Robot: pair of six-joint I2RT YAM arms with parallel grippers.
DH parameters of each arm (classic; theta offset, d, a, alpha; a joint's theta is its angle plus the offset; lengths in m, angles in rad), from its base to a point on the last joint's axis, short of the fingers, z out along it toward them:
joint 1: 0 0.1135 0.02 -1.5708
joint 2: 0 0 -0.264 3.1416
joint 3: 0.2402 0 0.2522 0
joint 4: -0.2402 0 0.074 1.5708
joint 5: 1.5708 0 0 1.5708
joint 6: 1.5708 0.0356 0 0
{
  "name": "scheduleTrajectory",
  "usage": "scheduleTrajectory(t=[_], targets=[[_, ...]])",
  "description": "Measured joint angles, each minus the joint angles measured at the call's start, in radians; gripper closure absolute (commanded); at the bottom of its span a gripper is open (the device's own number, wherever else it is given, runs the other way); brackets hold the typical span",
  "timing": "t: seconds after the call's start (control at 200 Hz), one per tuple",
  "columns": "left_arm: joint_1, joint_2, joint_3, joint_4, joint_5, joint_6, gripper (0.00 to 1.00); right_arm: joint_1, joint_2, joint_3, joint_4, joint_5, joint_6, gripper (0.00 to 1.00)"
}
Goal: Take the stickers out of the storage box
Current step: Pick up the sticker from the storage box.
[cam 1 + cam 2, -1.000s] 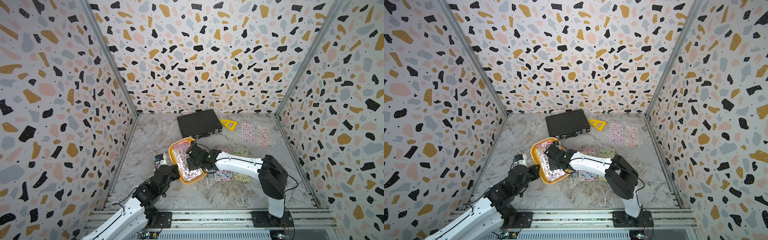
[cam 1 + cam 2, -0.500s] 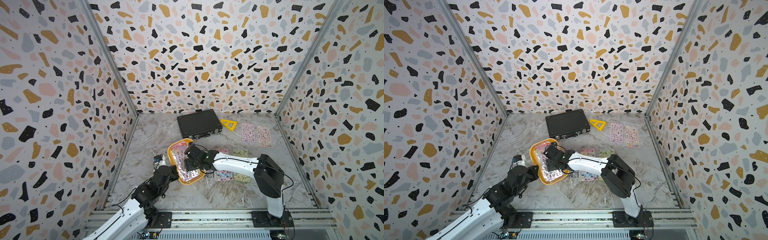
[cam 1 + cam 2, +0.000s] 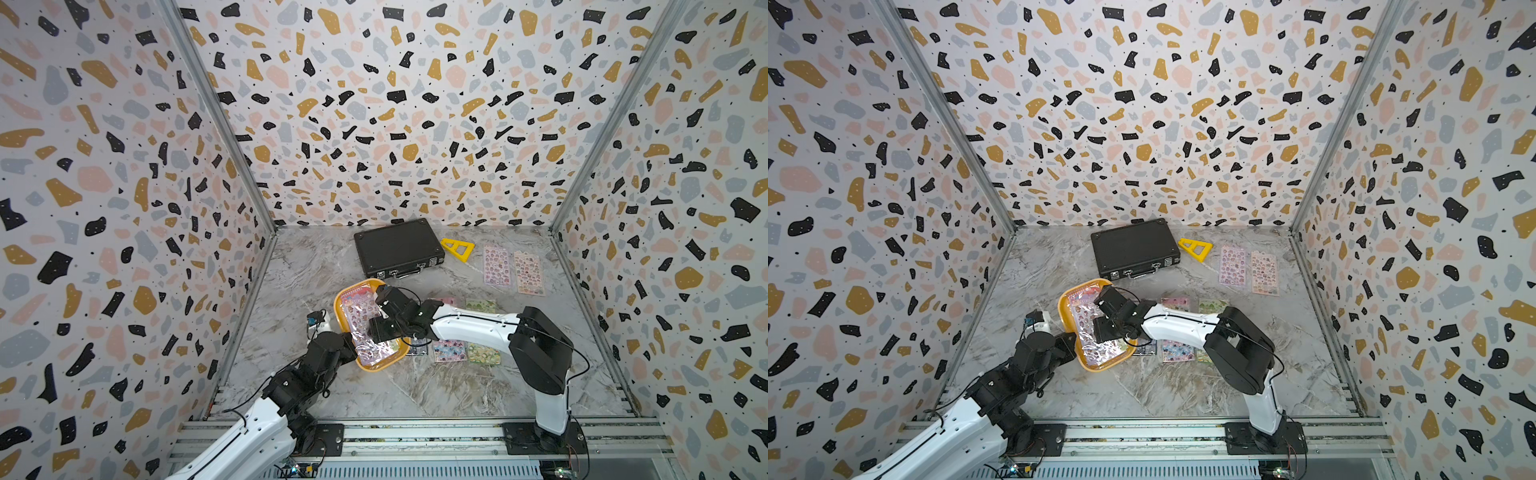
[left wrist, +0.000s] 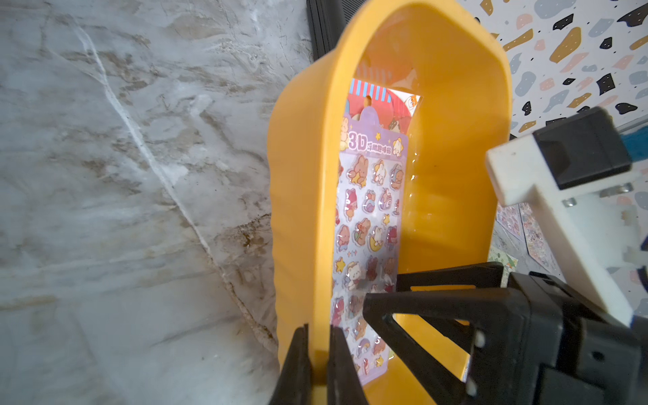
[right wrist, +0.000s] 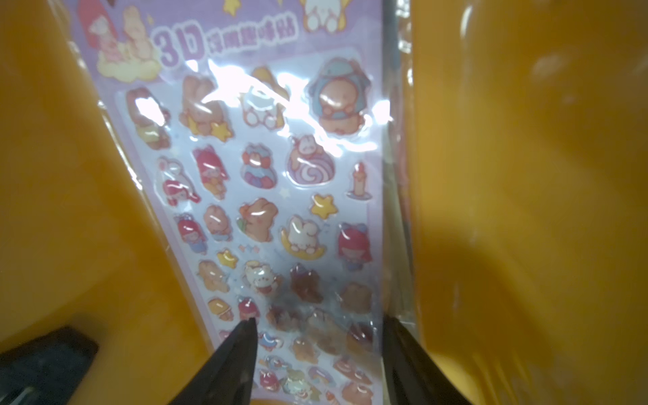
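The yellow-orange storage box [image 3: 374, 367] [image 3: 1064, 312] is tipped up on the marble floor, and my left gripper [image 3: 352, 347] [image 3: 1074, 338] [image 4: 318, 329] is shut on its side wall [image 4: 301, 210]. Inside it lie the stickers, with a glossy purple sheet [image 3: 360, 322] [image 3: 1086, 328] [image 4: 371, 210] [image 5: 266, 175] on top and a red sheet [image 4: 382, 101] showing beneath. My right gripper [image 3: 374, 328] [image 3: 1100, 328] [image 5: 317, 321] [image 4: 382, 291] is down inside the box, open. One fingertip rests on the purple sheet's face and the other stands at its edge.
More sticker sheets lie on the floor: two at the back right [image 3: 496, 266] [image 3: 528, 273] and several beside my right arm [image 3: 451, 351] [image 3: 482, 354]. A black briefcase [image 3: 399, 247] and a yellow triangle ruler [image 3: 457, 249] sit at the back. Patterned walls close in three sides.
My right gripper has come down and nearer inside the box, onto the purple sheet, and its jaws have narrowed a little. The left gripper has kept its hold on the box wall.
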Motion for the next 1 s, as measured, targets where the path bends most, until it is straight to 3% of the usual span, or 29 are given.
scheduleTrajectory(t=[0.501,0.996], targets=[[0.0,-0.006,0.0,-0.007,-0.004,-0.001,1.0,-0.074,-0.132,-0.168,0.073,-0.245,0.04,0.58],[0.0,-0.01,0.0,-0.021,-0.024,-0.014,1.0,-0.097,-0.139,-0.246,0.241,-0.413,0.065,0.76]])
